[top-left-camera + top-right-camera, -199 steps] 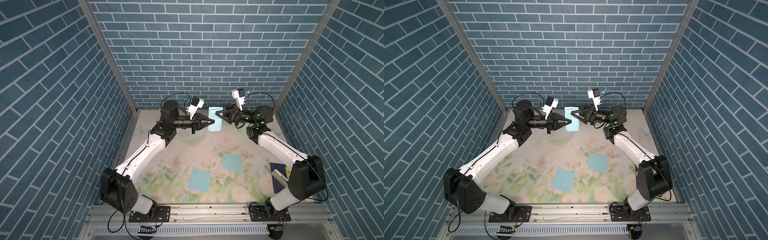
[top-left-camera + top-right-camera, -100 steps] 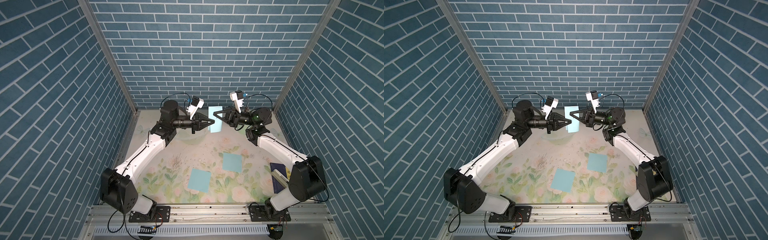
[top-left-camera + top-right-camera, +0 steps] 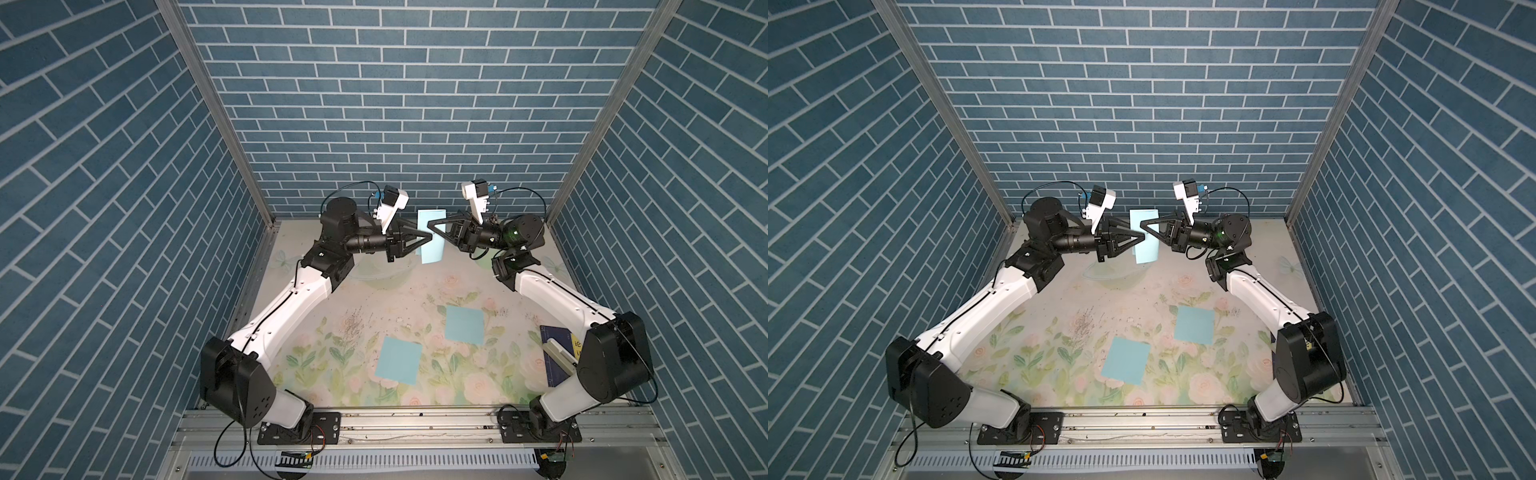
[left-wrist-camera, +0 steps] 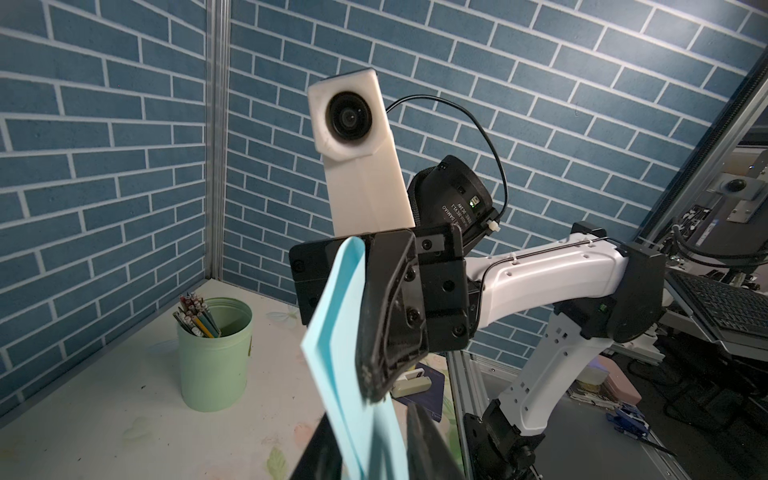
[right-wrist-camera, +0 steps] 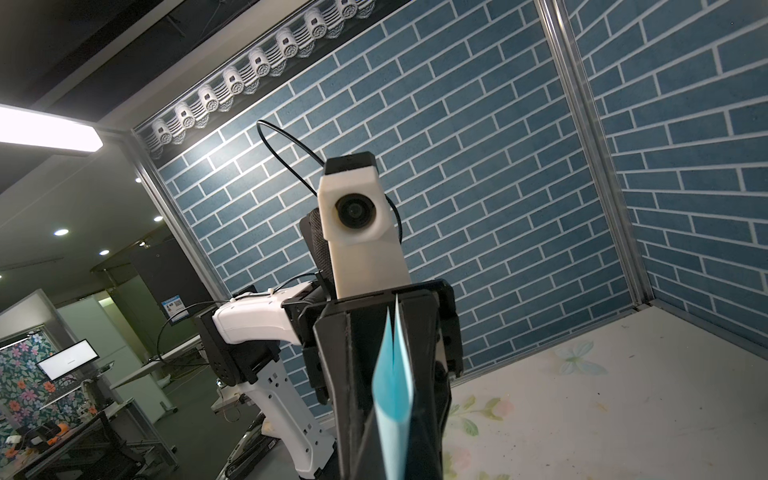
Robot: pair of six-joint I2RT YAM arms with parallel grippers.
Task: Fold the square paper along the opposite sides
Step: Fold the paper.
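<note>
A light blue folded paper (image 3: 433,248) (image 3: 1145,249) hangs upright in the air at the back middle of the table, between the two arms. My right gripper (image 3: 430,225) (image 3: 1143,225) is shut on it from the right. In the right wrist view the fold (image 5: 392,399) is pinched between the black fingers (image 5: 428,407) of the right gripper (image 5: 392,436). My left gripper (image 3: 429,239) (image 3: 1144,238) reaches in from the left, open. In the left wrist view the left gripper (image 4: 370,440) has its jaws slightly apart around the paper (image 4: 336,332), with a gap on one side.
Two flat blue paper squares (image 3: 399,360) (image 3: 464,325) lie on the floral table mat toward the front. A dark book with a pale stapler-like object (image 3: 559,353) sits at the front right. A green cup of pencils (image 4: 214,353) stands near the back corner.
The right gripper shut on the paper. The left gripper, shut on the paper before, has parted its jaws a little. The paper has stayed aloft.
</note>
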